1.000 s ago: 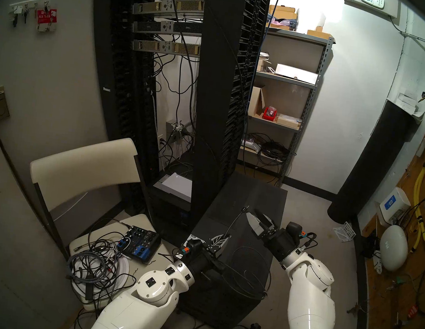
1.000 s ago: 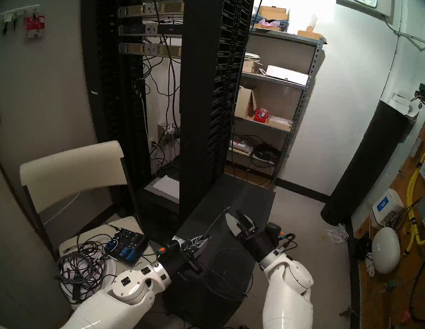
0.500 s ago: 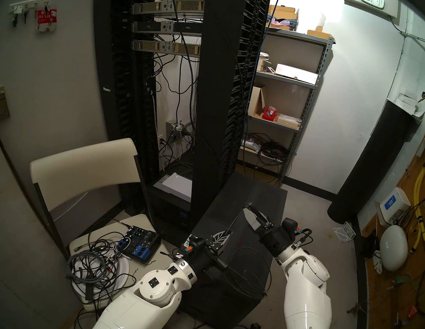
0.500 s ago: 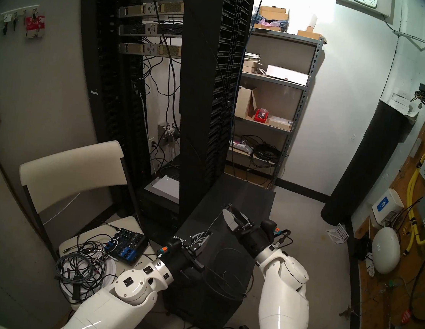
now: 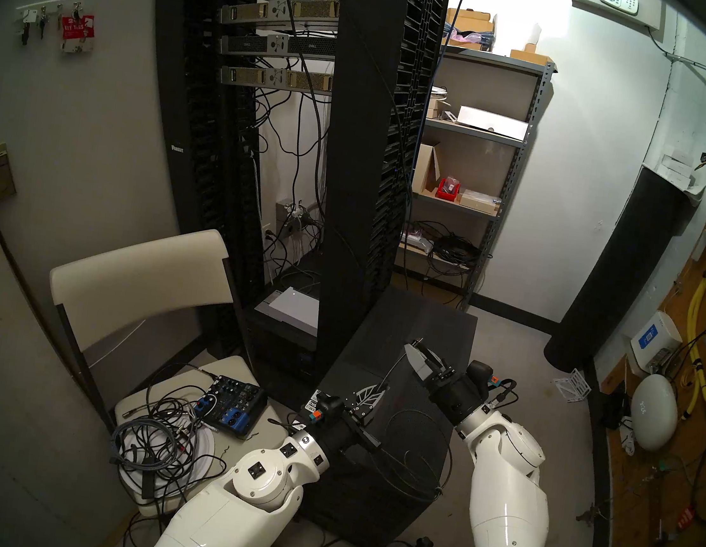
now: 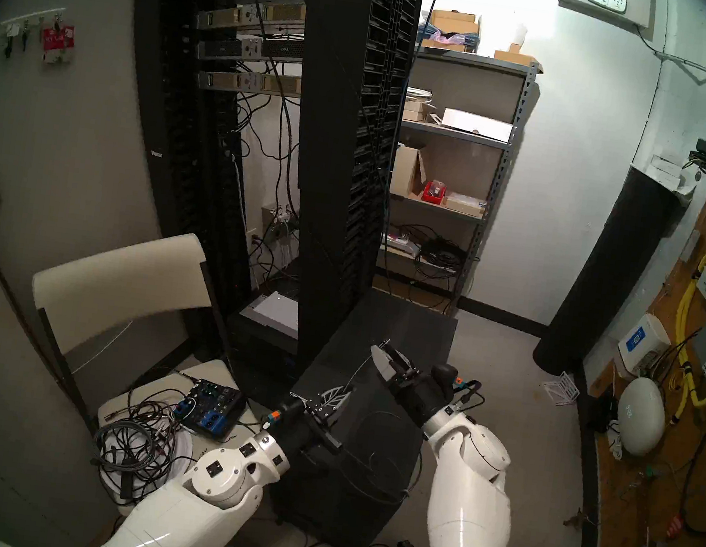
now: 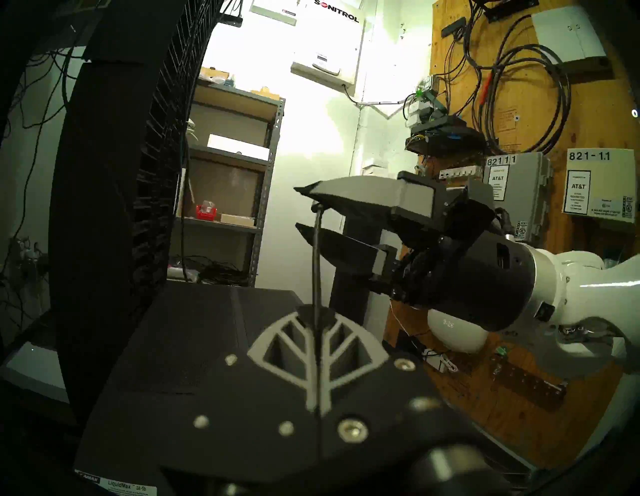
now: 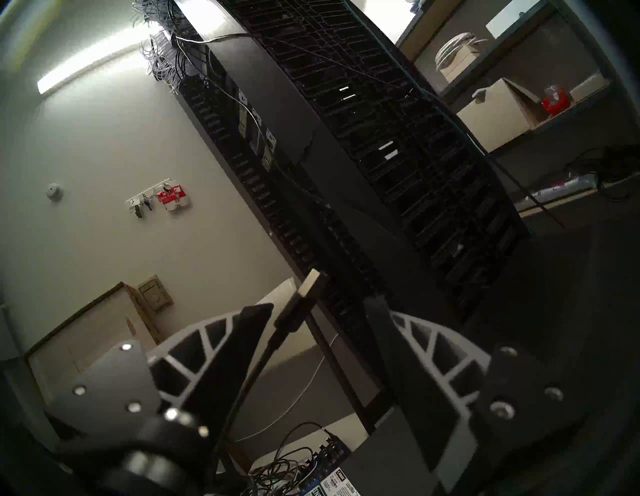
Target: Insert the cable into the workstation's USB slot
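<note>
Left pincer (image 5: 376, 395) clamped on cable (image 5: 393, 366), right pincer (image 7: 300, 207) apart around plug, above workstation (image 5: 429, 324).

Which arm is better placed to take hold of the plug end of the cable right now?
Right. The right gripper has its open jaws on either side of the plug. The left gripper is shut on the cable lower down, holding it up above the workstation.

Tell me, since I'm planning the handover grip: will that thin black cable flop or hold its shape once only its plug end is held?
The cable probably holds shape briefly: a short stretch stands straight above the shut left tool. Its long remainder loops loosely over the workstation, so it likely sags. The small plug may twist between the right tool's fingers.
</note>
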`<action>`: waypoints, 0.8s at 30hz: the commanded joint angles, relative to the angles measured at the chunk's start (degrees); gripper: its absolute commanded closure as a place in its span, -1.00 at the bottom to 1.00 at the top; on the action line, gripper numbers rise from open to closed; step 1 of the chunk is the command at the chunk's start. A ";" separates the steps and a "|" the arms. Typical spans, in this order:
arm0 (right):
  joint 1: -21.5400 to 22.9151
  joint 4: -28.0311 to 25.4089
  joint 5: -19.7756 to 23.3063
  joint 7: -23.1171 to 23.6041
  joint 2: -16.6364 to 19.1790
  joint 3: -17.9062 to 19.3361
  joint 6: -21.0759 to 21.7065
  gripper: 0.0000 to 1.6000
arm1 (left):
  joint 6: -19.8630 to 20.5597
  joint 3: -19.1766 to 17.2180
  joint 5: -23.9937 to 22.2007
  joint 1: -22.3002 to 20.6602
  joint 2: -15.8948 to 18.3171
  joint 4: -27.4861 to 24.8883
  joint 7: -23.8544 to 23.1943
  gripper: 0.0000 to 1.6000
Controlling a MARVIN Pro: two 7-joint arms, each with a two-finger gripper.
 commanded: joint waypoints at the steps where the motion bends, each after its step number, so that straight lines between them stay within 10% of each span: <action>1: 1.31 -0.42 0.71 -0.03 -0.31 0.04 -0.95 -0.16 | -0.80 -0.32 -0.50 0.09 0.02 -1.45 -0.26 1.00; 12: 1.75 -0.22 0.66 0.57 -0.10 0.23 -1.21 0.29 | -0.69 -0.36 -0.30 0.70 0.45 -1.72 -0.30 1.00; 17: 1.58 -0.41 0.54 1.12 -0.03 0.08 -1.19 1.00 | -0.74 -0.32 0.13 0.21 0.16 -1.41 -0.03 1.00; 22: 1.15 -1.00 0.37 1.31 -0.22 0.25 -1.89 1.00 | -0.16 -0.11 0.15 -0.17 0.15 -1.51 -0.39 1.00; 24: 0.82 -1.38 0.71 0.79 -0.24 0.18 -2.74 1.00 | 1.41 -0.04 -0.87 -0.28 0.45 -2.06 -1.33 0.23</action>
